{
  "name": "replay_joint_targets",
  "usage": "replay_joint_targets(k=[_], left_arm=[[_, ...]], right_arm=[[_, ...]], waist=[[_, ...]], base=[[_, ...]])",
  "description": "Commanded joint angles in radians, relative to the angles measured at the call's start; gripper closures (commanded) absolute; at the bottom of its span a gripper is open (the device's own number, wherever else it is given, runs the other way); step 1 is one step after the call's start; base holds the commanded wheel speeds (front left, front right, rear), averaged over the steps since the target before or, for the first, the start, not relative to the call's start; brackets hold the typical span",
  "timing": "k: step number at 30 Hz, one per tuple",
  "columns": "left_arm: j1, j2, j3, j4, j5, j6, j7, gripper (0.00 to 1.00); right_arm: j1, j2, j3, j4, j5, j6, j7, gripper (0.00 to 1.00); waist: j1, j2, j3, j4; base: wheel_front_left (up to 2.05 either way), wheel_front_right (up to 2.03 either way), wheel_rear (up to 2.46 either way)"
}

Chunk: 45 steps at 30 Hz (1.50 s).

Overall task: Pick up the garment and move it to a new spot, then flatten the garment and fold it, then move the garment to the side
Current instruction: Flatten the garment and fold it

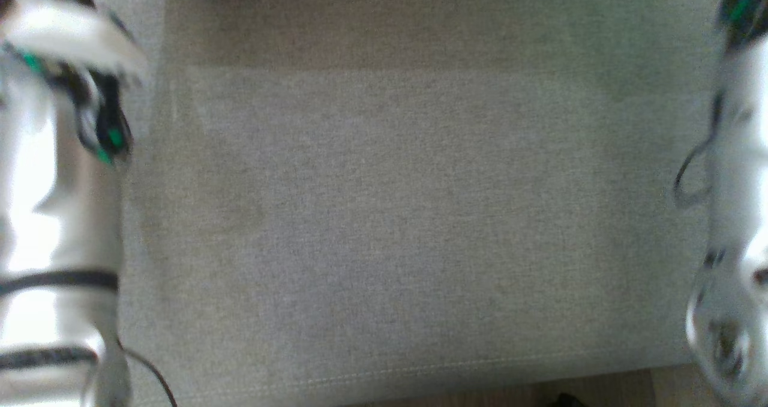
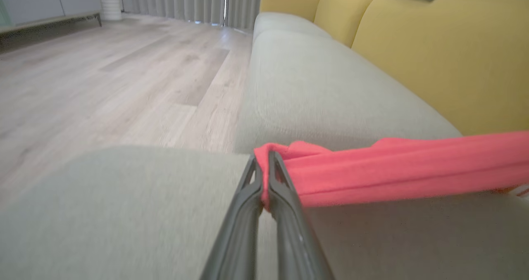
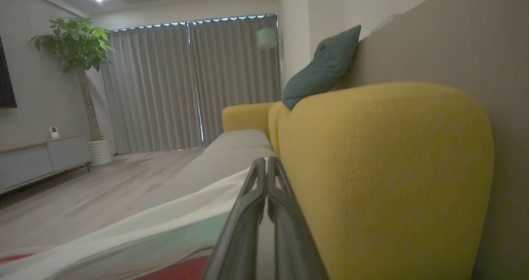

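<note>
One garment [image 2: 392, 172] (red, taut) runs rightward from the left gripper [image 2: 264, 161], pinched between its two fingers. The right gripper [image 3: 266, 164] has both fingers pressed together, cloth just left.

— What's carrying the work?
— I've got a grey sofa seat [image 1: 384, 215] with a stitched seam along its front edge, and wooden floor [image 2: 103, 77] beside it.
— Anything on it?
— A red garment [image 2: 392, 172] stretches low over the cushion; I can't tell whether it touches. A dark green pillow [image 3: 322, 69] sits atop the yellow backrest [image 3: 384, 168].
</note>
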Motion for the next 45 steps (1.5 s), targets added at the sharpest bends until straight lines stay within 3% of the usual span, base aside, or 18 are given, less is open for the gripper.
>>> replay_joint_targets(k=[1, 7, 14, 27, 38, 45], left_arm=[[0.039, 0.04, 0.041, -0.046, -0.004, 0.003, -0.012, 1.0], [0.284, -0.033, 0.063, -0.105, 0.005, 0.0, -0.012, 1.0], [0.478, -0.089, 0.087, -0.127, 0.013, 0.008, -0.012, 1.0], [0.716, -0.118, 0.115, -0.165, 0.019, 0.027, -0.012, 1.0], [0.896, -0.12, 0.08, -0.238, -0.048, 0.06, -0.012, 1.0], [0.854, -0.12, 0.082, -0.327, -0.013, 0.051, -0.012, 1.0]], right_arm=[[0.043, 0.012, 0.024, -0.058, 0.034, 0.003, -0.006, 1.0], [0.353, 0.018, 0.148, -0.159, 0.157, 0.003, 0.066, 1.0], [0.633, 0.013, 0.201, -0.295, 0.233, 0.003, 0.161, 1.0], [1.009, 0.006, 0.234, -0.424, 0.262, 0.003, 0.26, 1.0], [1.174, 0.023, 0.228, -0.476, 0.267, 0.003, 0.293, 1.0], [1.103, 0.032, 0.21, -0.537, 0.267, 0.003, 0.273, 1.0]], waist=[[-0.0002, 0.0, -0.022, -0.007], [-0.0002, 0.0, -0.089, -0.02], [-0.0002, 0.0, -0.175, -0.031], [-0.0002, 0.0, -0.329, -0.047], [-0.0002, 0.0, -0.38, -0.041], [-0.0002, 0.0, -0.341, -0.023]], base=[[0.0, 0.0, 0.0], [0.0, 0.0, 0.0], [0.0, 0.0, 0.0], [0.0, 0.0, 0.0], [0.0, 0.0, 0.0], [0.0, 0.0, 0.0]])
